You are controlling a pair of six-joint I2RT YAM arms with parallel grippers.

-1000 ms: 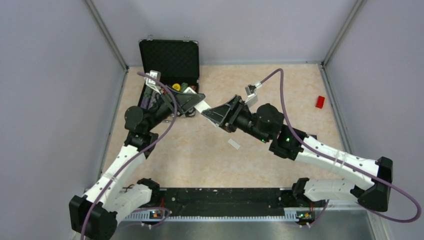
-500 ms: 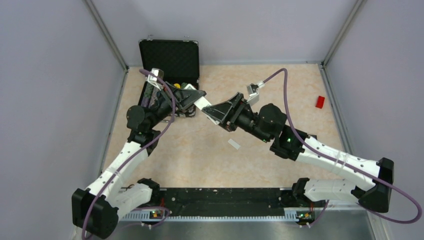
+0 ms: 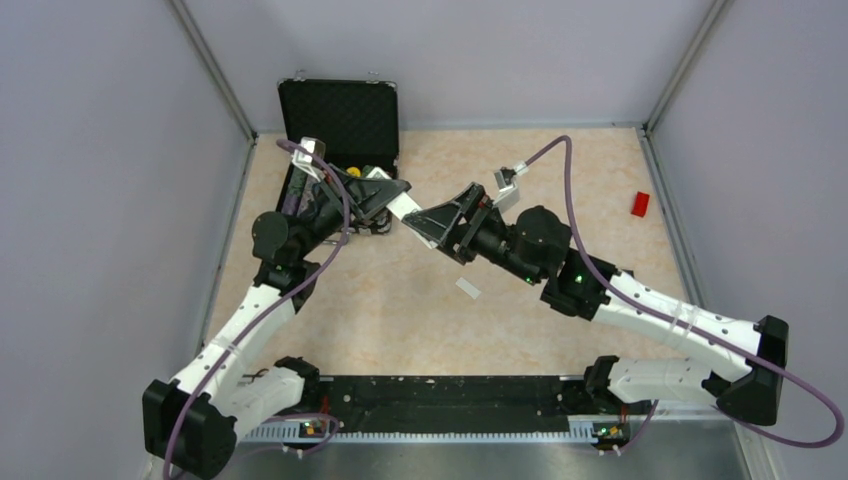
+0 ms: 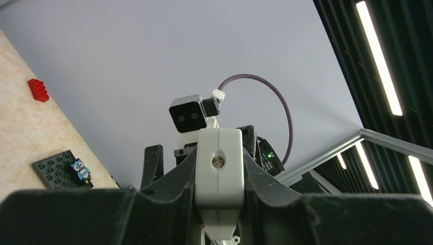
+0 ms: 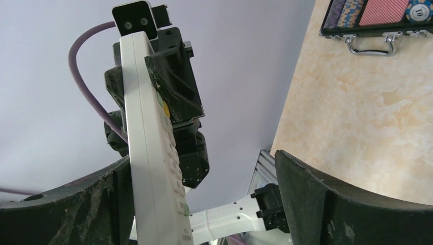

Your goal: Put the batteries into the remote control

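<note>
The white remote control [image 3: 405,208] is held off the table at centre-left. My left gripper [image 3: 385,195] is shut on one end of it; in the left wrist view that end [image 4: 219,178] sits clamped between both dark fingers. My right gripper [image 3: 432,222] is open around the remote's other end. In the right wrist view the remote [image 5: 153,153], button side showing, lies against the left finger [image 5: 76,209], and the right finger [image 5: 332,204] stands well apart from it. I cannot make out the batteries in any view.
An open black case [image 3: 340,115] with chips and small items stands at the back left behind the left gripper. A short white cover plate [image 3: 467,288] lies mid-table. A red block [image 3: 640,203] lies at the right. A black studded plate [image 4: 64,168] shows in the left wrist view.
The left gripper held the remote where it was. The right gripper opened wider around the remote, almost without moving from its place.
</note>
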